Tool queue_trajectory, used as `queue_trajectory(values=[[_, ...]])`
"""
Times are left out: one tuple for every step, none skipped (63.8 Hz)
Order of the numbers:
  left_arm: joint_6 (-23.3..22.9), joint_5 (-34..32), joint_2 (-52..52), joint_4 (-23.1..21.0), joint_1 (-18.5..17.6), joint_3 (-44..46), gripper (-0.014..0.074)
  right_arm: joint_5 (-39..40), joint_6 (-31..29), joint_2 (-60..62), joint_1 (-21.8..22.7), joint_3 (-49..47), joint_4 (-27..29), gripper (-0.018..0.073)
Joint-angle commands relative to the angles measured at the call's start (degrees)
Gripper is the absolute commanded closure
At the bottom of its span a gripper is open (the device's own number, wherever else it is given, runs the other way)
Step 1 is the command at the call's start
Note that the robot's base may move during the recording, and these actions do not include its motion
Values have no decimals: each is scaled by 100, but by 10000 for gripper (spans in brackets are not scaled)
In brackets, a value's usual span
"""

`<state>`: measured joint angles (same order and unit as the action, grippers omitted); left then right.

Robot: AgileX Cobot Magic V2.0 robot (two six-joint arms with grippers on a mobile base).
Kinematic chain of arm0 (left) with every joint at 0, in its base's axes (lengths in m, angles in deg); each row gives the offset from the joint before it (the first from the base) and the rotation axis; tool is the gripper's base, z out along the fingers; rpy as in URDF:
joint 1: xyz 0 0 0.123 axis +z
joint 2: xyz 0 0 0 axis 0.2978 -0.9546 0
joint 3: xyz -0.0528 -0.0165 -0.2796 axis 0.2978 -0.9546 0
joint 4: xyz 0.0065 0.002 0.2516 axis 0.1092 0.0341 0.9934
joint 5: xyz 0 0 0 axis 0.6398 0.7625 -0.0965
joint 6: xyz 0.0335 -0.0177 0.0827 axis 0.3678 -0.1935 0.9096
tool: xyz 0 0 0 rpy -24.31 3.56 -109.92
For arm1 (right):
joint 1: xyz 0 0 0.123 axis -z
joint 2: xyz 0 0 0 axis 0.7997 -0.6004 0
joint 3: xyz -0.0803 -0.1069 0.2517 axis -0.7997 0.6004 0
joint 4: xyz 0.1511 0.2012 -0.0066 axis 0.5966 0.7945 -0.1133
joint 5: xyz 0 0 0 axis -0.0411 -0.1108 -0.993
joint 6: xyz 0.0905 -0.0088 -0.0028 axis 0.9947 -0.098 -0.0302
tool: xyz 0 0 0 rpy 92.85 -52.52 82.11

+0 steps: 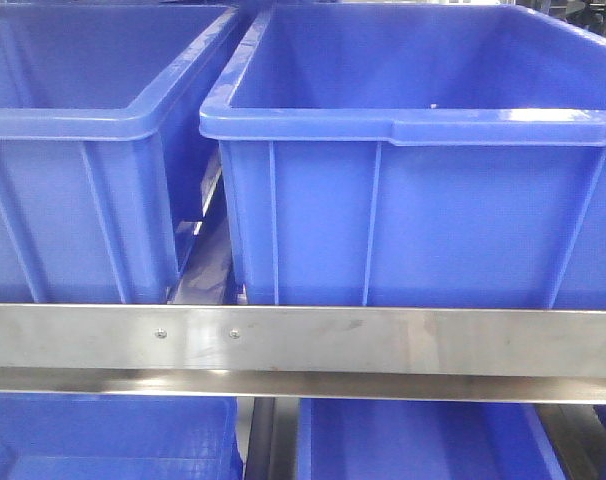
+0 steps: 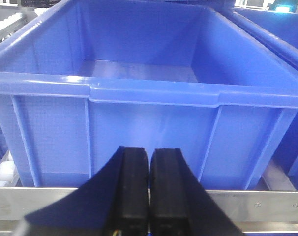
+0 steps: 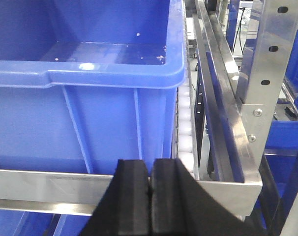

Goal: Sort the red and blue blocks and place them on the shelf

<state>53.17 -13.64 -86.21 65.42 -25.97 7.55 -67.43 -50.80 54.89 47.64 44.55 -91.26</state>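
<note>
Front-facing view shows two large blue crates side by side on the shelf [image 1: 303, 340], the left crate [image 1: 83, 150] cut off by the frame edge and the right crate [image 1: 413, 170] filling most of the picture, both standing just behind the brushed steel front rail with its two small screws. Below that rail I can see more blue plastic on a lower tier, though the view is too cropped to say much about it. Through my left wrist camera, my left gripper [image 2: 149, 196] has its jaws pressed together with nothing between them, sitting near the front rail and facing the near wall of a blue crate whose floor looks bare. Through my right wrist camera, my right gripper [image 3: 150, 201] also has its jaws together and holds nothing; it faces the near right corner of a blue crate, with white roller tracks [image 3: 185, 128] running away along the crate's right side and a perforated steel upright [image 3: 267, 64] further right. Neither the red nor the blue block shows in any of the three views, so I cannot tell where they lie.
</note>
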Motion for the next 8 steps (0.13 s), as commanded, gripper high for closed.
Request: queue_trajectory(values=[[-13, -501, 121, -39, -40, -156, 472, 530, -58, 91, 29, -4, -12, 502], [-13, -501, 121, -39, -40, -156, 472, 530, -58, 91, 29, -4, -12, 502], [-13, -501, 121, -39, -40, -156, 472, 530, -58, 91, 29, -4, -12, 502], [-13, -501, 121, -39, -40, -156, 472, 530, -58, 91, 29, -4, -12, 502], [-13, -501, 121, -39, -40, -156, 472, 530, -58, 91, 29, -4, -12, 502], [-13, -501, 121, -39, -40, -156, 472, 530, -58, 91, 29, -4, -12, 502], [-13, -501, 121, -39, -40, -156, 472, 530, -58, 91, 29, -4, -12, 502], [-13, -501, 121, -39, -40, -156, 472, 530, -58, 91, 29, -4, -12, 502]])
